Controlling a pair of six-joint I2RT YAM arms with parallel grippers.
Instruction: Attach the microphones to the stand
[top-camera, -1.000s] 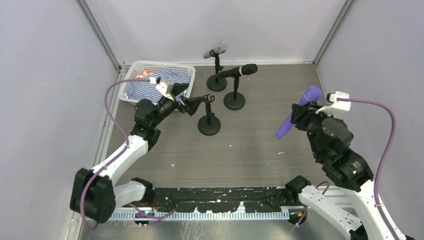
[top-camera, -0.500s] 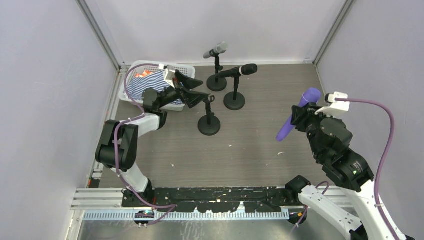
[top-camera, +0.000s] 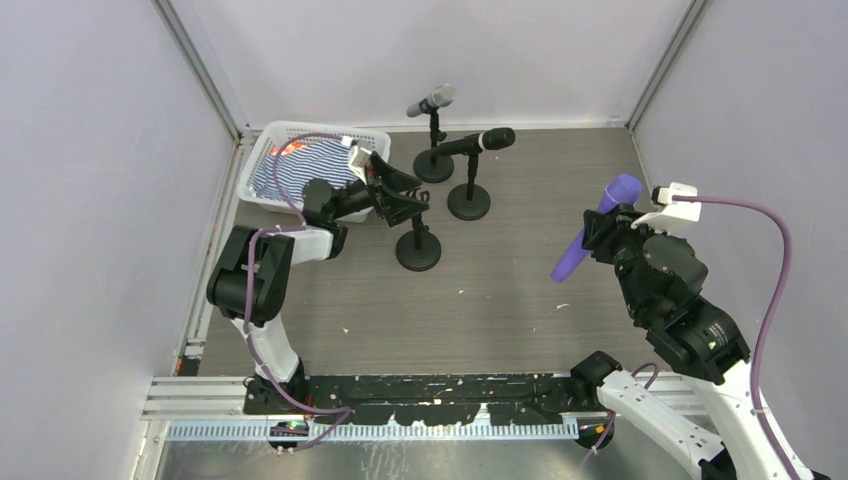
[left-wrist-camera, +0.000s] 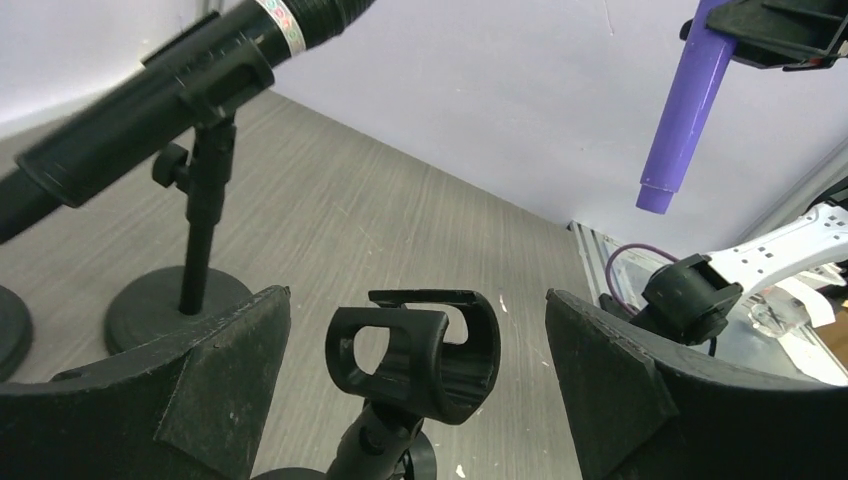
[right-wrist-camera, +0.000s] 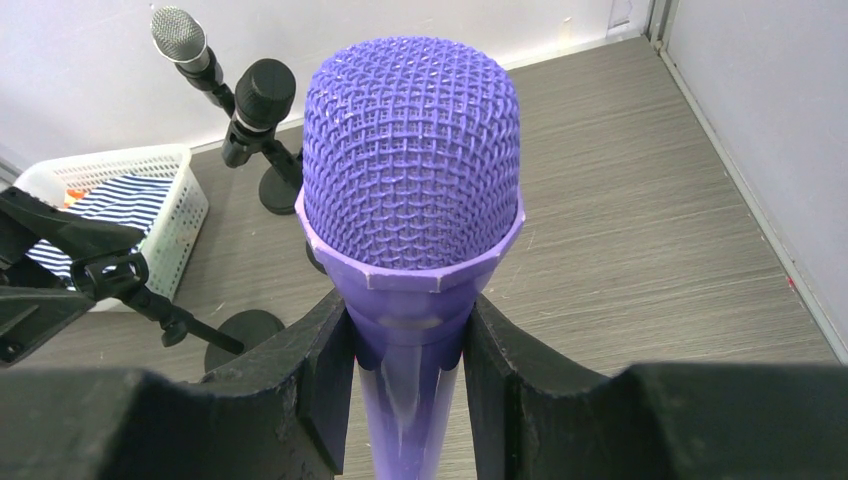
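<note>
Two of the three microphones are already seated: the silver-grey stick microphone (top-camera: 432, 100) is clipped on a far black round-based stand (top-camera: 433, 165), and the black stick microphone (top-camera: 482, 140) on a second black stand (top-camera: 468, 202), both near the middle of the far edge of the grey wood-grain table (top-camera: 520, 300). The purple mesh-headed microphone (right-wrist-camera: 413, 180) is not yet mounted. It is clenched by its slim body in the right gripper (right-wrist-camera: 405, 350) above the table's right side, head up and tail slanted down, presumably so that the tail can be slid into a clip. The empty third black stand (top-camera: 417, 240) is placed just nearer than the other two. Its open C-shaped plastic clip (left-wrist-camera: 415, 350) is bracketed by the left gripper (left-wrist-camera: 418, 375), whose jaws are spread wide and touch nothing; the clip is judged to be lined up for steadying. A white plastic basket (top-camera: 300, 126) holding striped cloth (top-camera: 272, 175) is set at the far left corner.
</note>
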